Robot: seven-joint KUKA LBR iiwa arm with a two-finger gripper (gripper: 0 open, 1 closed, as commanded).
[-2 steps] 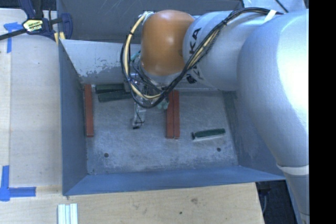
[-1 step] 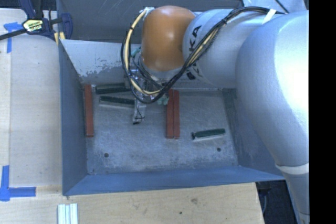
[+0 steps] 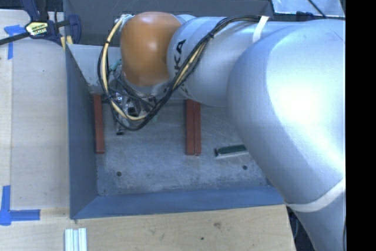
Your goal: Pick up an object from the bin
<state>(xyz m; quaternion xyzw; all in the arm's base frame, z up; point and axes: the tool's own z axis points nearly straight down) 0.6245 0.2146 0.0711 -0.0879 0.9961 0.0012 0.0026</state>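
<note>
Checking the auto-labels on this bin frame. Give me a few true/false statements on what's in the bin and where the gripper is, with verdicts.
1. Two reddish-brown bars lie in the bin: a left bar and a right bar. True.
2. The two bars touch each other. False: they lie apart, with bare floor between them.
3. A green strip lies on the floor to the view's right of the right bar. True.
4. The gripper hangs over the green strip. False: it is in the bin's left part, close by the left bar.
</note>
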